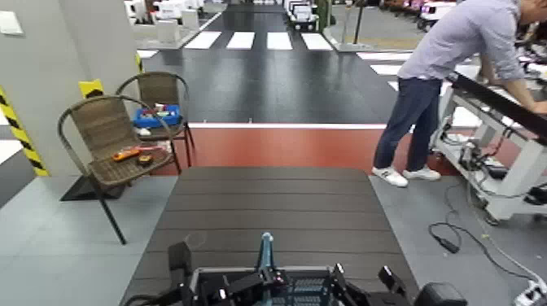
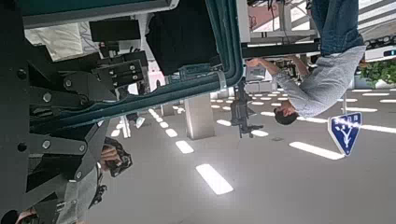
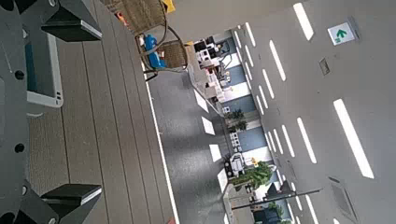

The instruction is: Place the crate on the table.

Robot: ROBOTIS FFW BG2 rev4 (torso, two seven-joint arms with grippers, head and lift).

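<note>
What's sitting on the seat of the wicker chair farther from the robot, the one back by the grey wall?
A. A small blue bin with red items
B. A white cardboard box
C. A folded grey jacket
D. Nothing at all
A: in the head view, the farther brown wicker chair holds a small blue bin with red items on its seat, beyond the dark slatted table.
</note>
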